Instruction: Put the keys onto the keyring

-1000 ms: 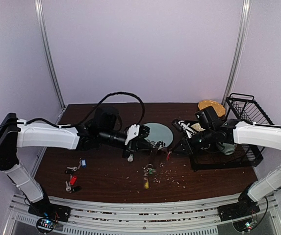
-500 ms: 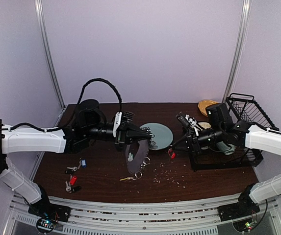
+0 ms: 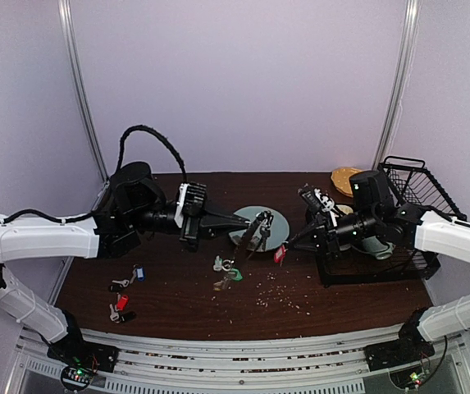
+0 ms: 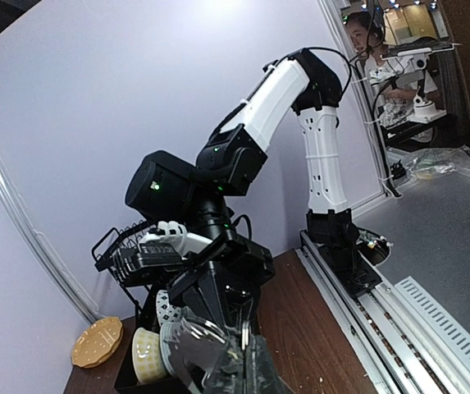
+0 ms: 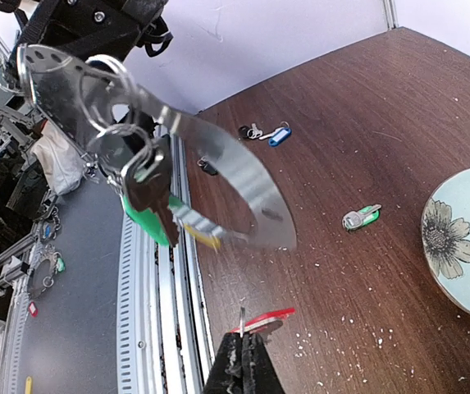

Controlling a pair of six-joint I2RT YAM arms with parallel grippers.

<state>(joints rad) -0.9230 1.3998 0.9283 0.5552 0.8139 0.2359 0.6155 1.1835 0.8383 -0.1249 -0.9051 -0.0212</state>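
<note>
My left gripper (image 3: 248,220) (image 4: 247,365) is shut on the keyring (image 3: 259,230) (image 5: 243,176), a big grey metal loop held in the air just before the pale green plate (image 3: 277,220). Keys with a green tag (image 5: 148,220) and a yellow tag (image 5: 203,238) dangle from it, blurred. My right gripper (image 3: 289,245) (image 5: 241,349) is shut on the small ring of a red-tagged key (image 3: 280,254) (image 5: 269,318), high over the table right of the keyring. Another green-tagged key (image 5: 360,217) (image 3: 222,265) lies on the wood.
A blue-tagged key (image 3: 138,272) (image 5: 272,134) and a red-tagged key (image 3: 120,302) lie at the front left. A black wire rack (image 3: 415,193) with bowls stands at the right, with a yellow dish (image 3: 348,175) behind it. White crumbs speckle the table's middle.
My left arm has lifted the keyring higher over the table, its keys swinging. The right gripper has risen slightly with the red-tagged key.
</note>
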